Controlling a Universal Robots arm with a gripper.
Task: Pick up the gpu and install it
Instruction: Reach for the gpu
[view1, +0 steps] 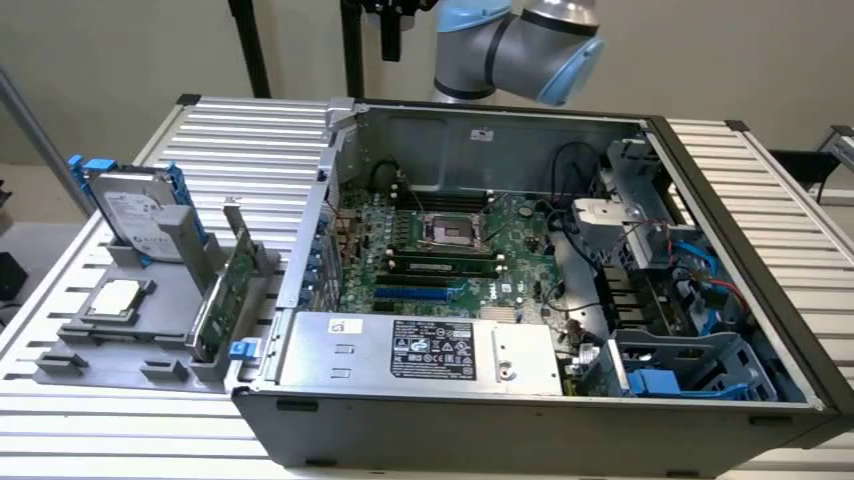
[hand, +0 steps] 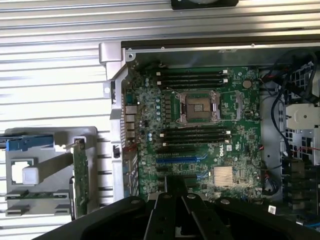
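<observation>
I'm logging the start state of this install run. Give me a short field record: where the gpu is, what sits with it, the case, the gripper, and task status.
gpu: standing on edge in the gray holder, on the exterior view's left of the case
holder also carries: hard drive with blue rails; CPU chip
case: open, motherboard exposed
gripper: over the open case, apart from the gpu
status: gpu not yet picked up
</observation>
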